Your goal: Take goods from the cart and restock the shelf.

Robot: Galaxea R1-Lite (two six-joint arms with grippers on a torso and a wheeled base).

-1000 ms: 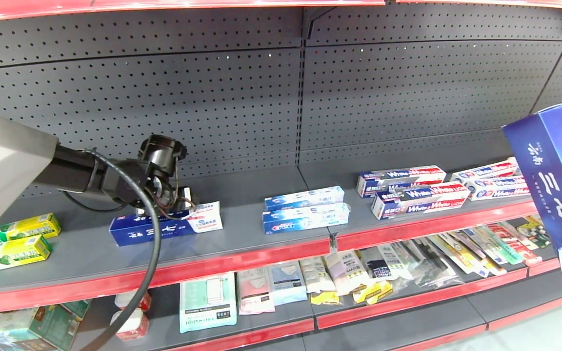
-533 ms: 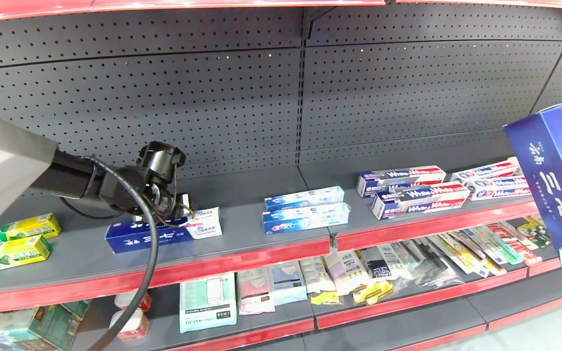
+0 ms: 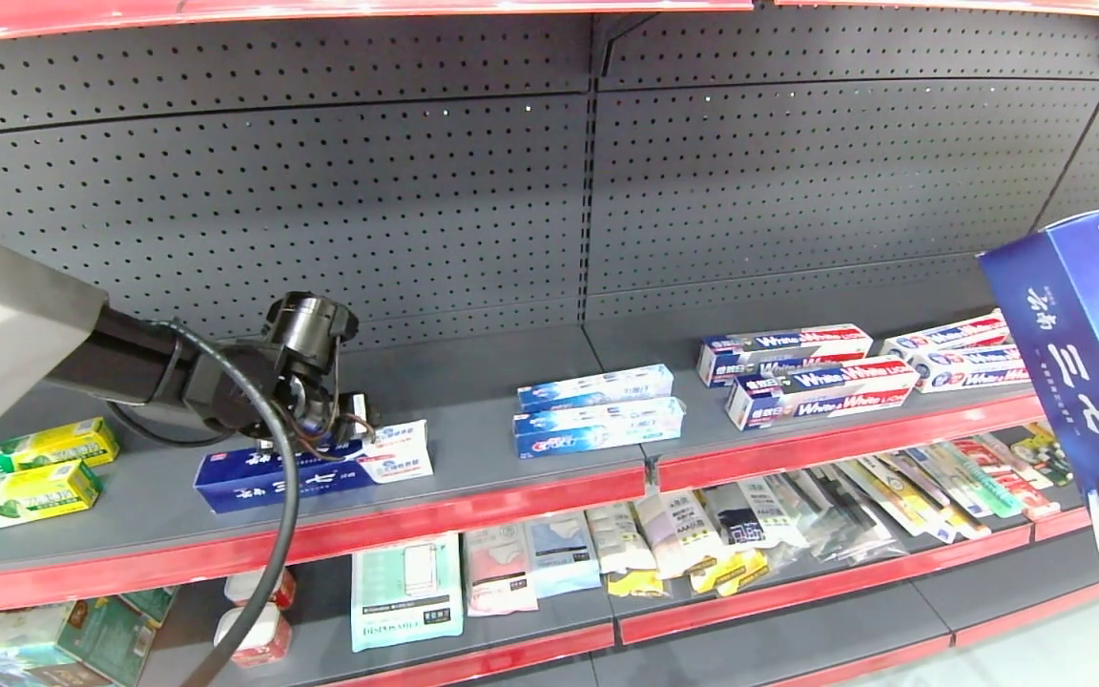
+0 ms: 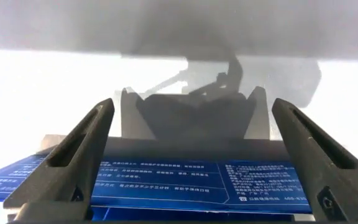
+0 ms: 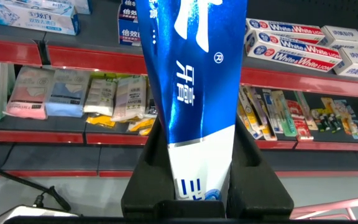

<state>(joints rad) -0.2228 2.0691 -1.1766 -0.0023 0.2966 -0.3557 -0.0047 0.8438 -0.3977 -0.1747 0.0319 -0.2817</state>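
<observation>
Toothpaste box point(image 3: 306, 469) lies flat on the shelf point(image 3: 130, 520) under the left gripper point(image 4: 192, 124), its long side running across the wide-open fingers. The right gripper point(image 5: 197, 152) squeezes a second blue box point(image 5: 191, 74), which stands up tall from it.

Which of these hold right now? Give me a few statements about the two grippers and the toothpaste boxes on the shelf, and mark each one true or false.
1. The right gripper is shut on a blue box held in the air, off the shelf. True.
2. The left gripper has its fingers pinched shut. False: they are spread wide over the blue and white box, which lies flat on the shelf.
3. That box lies between the green and yellow boxes and the light blue boxes. True.
4. The light blue boxes stand on end. False: they lie flat.
</observation>
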